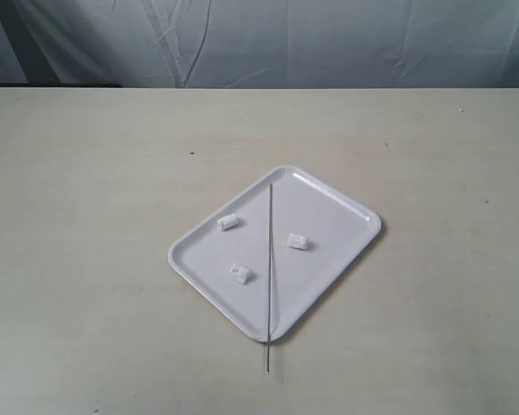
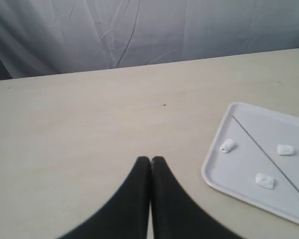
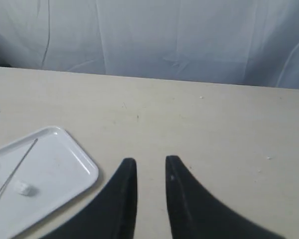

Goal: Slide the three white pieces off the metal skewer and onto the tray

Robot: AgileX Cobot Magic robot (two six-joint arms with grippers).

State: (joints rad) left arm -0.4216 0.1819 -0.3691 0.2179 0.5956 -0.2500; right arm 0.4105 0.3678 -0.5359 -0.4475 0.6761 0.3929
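Observation:
The white tray (image 1: 346, 246) lies turned at an angle in the middle of the table. Three white pieces rest loose on it: one (image 1: 227, 222) at the left, one (image 1: 240, 274) nearer the front, one (image 1: 297, 241) right of the rod. The thin metal skewer (image 1: 269, 259) lies bare across the tray, its near end poking past the front corner. Neither gripper shows in the exterior view. My left gripper (image 2: 150, 160) is shut and empty over bare table beside the tray (image 2: 224, 174). My right gripper (image 3: 150, 162) is open and empty, next to the tray (image 3: 65, 164).
A wrinkled pale cloth backdrop (image 1: 329, 39) hangs behind the table's far edge. Beige tabletop (image 1: 86, 216) surrounds the tray on all sides.

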